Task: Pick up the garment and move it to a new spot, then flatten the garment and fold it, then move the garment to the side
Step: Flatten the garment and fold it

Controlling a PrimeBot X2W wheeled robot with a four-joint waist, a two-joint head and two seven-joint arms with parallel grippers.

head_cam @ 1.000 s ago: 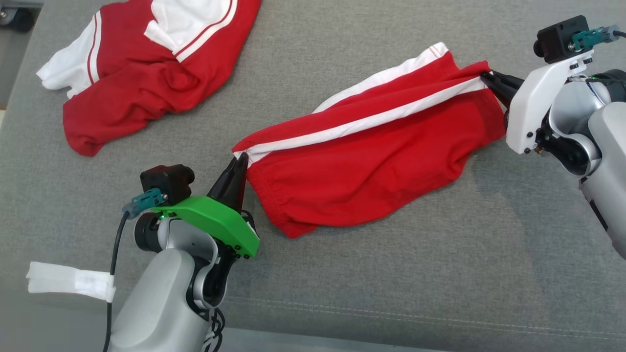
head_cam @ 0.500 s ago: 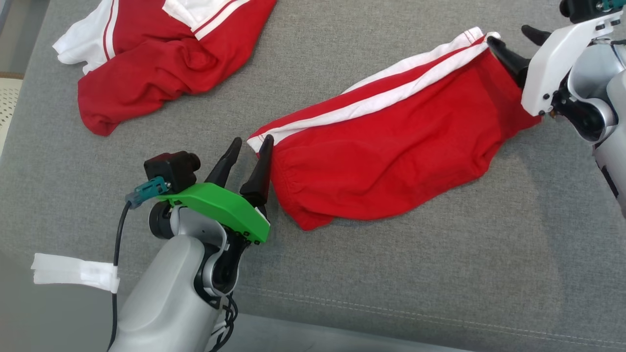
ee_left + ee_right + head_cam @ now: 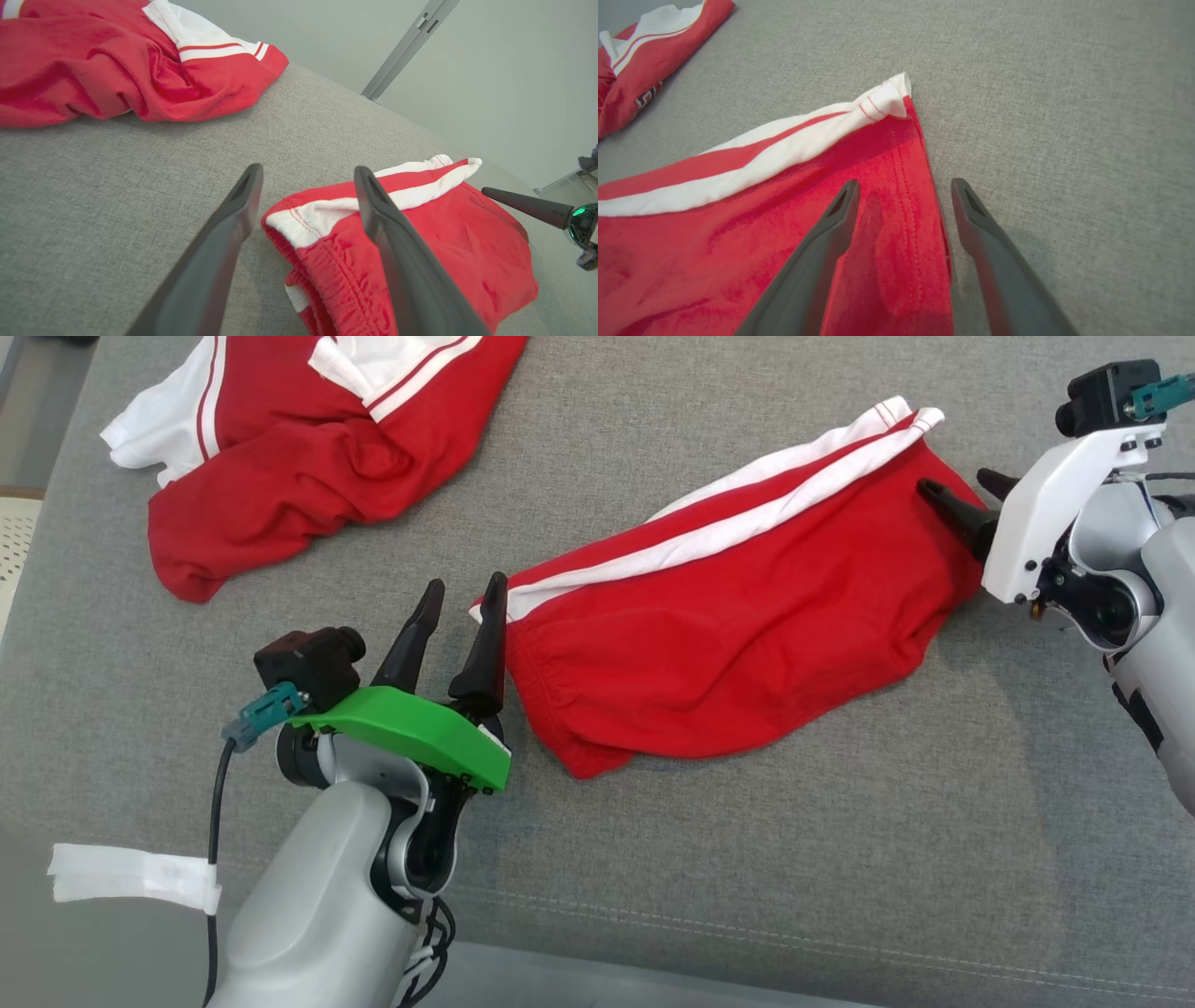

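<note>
Grey upholstered surface (image 3: 747,859) carries the red shorts (image 3: 728,644) stretched across frame centre, left gripper (image 3: 465,583) at the waistband end and right gripper (image 3: 954,481) at the hem end, both spread wide and holding nothing, apparently so the cloth lies flat for folding.
</note>
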